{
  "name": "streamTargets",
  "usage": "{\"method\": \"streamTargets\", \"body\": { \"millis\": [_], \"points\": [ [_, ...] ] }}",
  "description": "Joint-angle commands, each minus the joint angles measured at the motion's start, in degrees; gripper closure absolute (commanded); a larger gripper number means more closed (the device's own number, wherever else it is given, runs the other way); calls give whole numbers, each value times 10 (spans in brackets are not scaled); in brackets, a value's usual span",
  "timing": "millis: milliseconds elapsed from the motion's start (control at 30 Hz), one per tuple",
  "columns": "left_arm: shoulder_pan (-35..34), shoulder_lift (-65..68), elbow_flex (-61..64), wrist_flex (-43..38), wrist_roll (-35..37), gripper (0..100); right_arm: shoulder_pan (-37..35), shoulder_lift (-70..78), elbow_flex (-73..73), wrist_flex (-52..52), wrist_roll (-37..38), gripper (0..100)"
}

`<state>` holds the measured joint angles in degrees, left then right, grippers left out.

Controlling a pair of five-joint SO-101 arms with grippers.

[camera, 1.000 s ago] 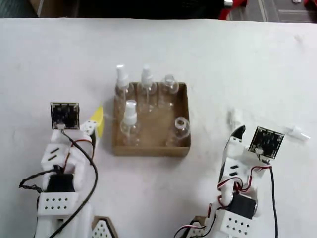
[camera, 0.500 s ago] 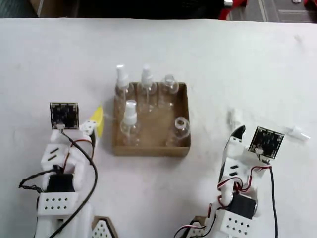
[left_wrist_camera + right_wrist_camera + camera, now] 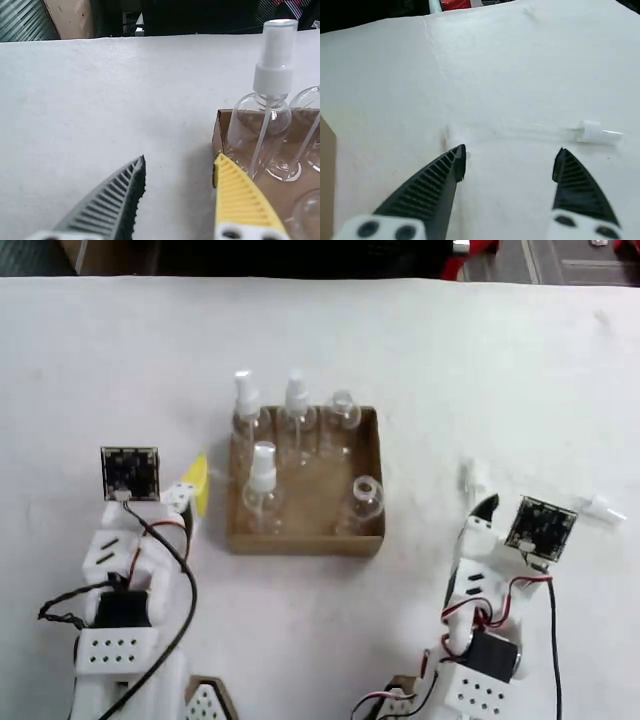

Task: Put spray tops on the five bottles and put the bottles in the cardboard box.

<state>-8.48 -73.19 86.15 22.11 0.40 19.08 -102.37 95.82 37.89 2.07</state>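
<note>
The cardboard box (image 3: 372, 475) holds five clear bottles. Three carry white spray tops: two in the back row (image 3: 243, 410) (image 3: 295, 408) and one at the front left (image 3: 262, 488). Two are uncapped, one at the back right (image 3: 342, 418) and one at the front right (image 3: 365, 500). A loose spray top (image 3: 472, 477) lies right of the box, just past my right gripper (image 3: 492, 510) (image 3: 511, 152), which is open and empty. Another spray top (image 3: 603, 508) (image 3: 592, 132) lies farther right. My left gripper (image 3: 185, 488) (image 3: 180, 160) stands open beside the box's left wall (image 3: 219, 131), near a capped bottle (image 3: 270, 95).
White cloth covers the table (image 3: 480, 370). The table's far edge (image 3: 320, 278) meets a dark room behind. Both arm bases stand at the near edge, with open cloth on either side of the box.
My right arm has barely moved. The left arm, box and bottles are unmoved.
</note>
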Motion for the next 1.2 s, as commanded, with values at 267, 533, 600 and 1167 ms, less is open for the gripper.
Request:
{"method": "streamTargets", "body": {
  "millis": [267, 533, 600, 1167],
  "points": [
    [-6, -11, -9, -11, -6, 794, 24, -8, 11, -39, -12, 741],
    [-5, -11, -11, -11, -6, 794, 29, -8, 11, -36, -52, 741],
    [-5, -11, -11, -11, -6, 794, 29, -8, 11, -36, -51, 741],
    [-5, -11, -11, -11, -6, 794, 26, -9, -9, 22, -11, 741]
  ]
}}
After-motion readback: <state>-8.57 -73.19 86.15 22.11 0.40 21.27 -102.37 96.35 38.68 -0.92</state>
